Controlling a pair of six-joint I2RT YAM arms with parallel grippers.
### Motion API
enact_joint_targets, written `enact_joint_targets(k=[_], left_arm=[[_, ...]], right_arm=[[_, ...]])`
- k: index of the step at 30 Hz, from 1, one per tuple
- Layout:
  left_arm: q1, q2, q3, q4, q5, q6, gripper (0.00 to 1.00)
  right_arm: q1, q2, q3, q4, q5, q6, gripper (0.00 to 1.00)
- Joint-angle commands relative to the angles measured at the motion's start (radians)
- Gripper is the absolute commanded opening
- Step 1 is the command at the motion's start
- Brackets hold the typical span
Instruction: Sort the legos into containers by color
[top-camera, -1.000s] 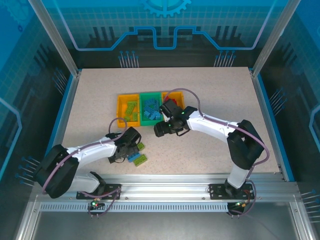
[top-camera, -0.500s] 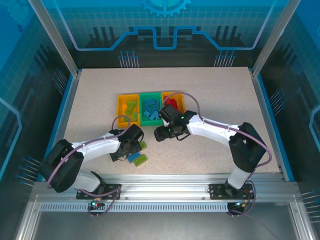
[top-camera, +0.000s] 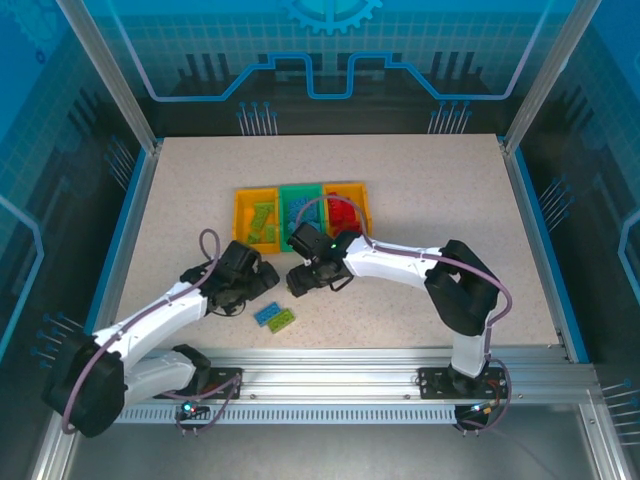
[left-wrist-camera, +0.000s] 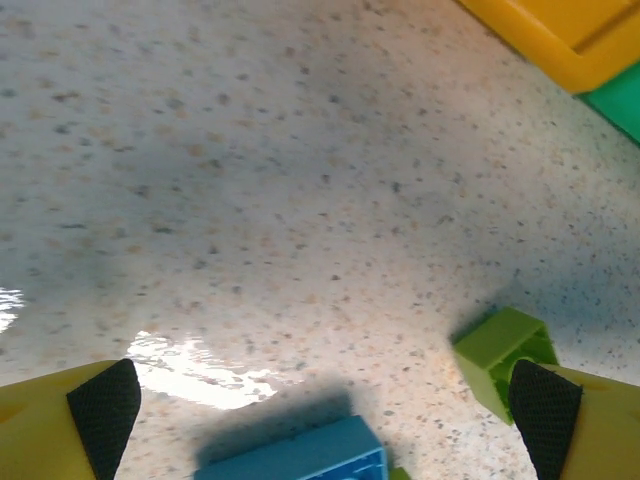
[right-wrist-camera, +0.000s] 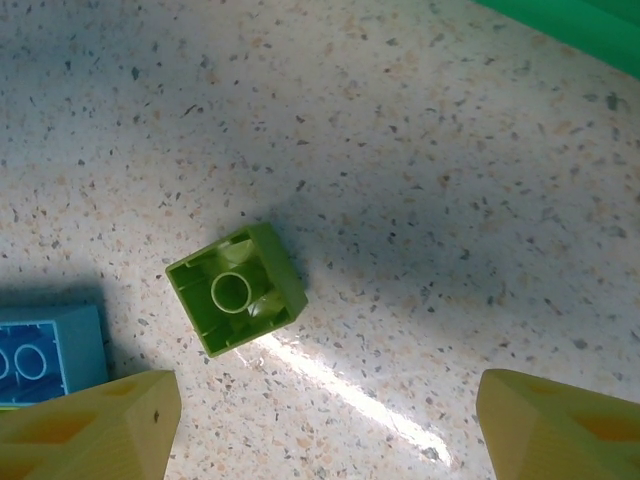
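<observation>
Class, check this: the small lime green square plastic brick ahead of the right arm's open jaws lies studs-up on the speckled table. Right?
Not quite. The right wrist view shows the lime green square plastic brick lying hollow side up, not studs-up. It does lie on the speckled table, ahead of the open jaws of the right gripper.

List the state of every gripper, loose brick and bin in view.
left gripper, open, empty.
right gripper, open, empty, aimed at small green brick.
small green brick, loose on table, underside up.
blue brick, loose on table.
yellow bin, holds green bricks.
green bin, holds blue bricks.
orange bin, holds red bricks.
</observation>
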Motion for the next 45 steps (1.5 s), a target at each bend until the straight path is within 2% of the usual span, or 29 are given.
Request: enact_joint_targets(k=[1,7,15,19,28,33,36,41,45], left_arm=[[0.049,-0.062,-0.037,-0.077,0.025,0.045,0.99],[0.099,-0.137,-0.068,-0.111,0.029,0.059,0.99],[0.138,-0.15,-0.086,-0.114,0.052,0.074,0.99],[0.145,-0.161,-0.09,-0.116,0.054,0.074,0.99],[0.154,-0.177,-0.094,-0.13,0.049,0.077,0.99],[0.155,-0.181,-0.096,-0.137,0.045,0.086,0.99],[0.154,-0.185,-0.102,-0.136,0.046,0.079,0.99],[0.153,-0.183,-0.117,-0.119,0.068,0.057,0.99],[0.151,-0.186,-0.126,-0.108,0.1,0.041,0.99]], right_arm=[[0.023,0.038,0.044,0.016,-0.01,-0.116,0.8],[0.025,0.089,0.085,-0.012,-0.081,-0.278,0.79],[0.035,0.166,0.152,-0.04,-0.105,-0.327,0.76],[0.041,0.202,0.176,-0.066,-0.091,-0.333,0.68],[0.04,0.19,0.19,-0.076,-0.037,-0.335,0.35],[0.025,0.118,0.218,-0.058,-0.033,-0.308,0.31],[-0.02,0.116,0.279,-0.036,-0.074,-0.25,0.3],[-0.102,0.196,0.462,-0.022,-0.211,-0.128,0.29],[-0.12,0.318,0.666,-0.094,-0.193,-0.108,0.29]])
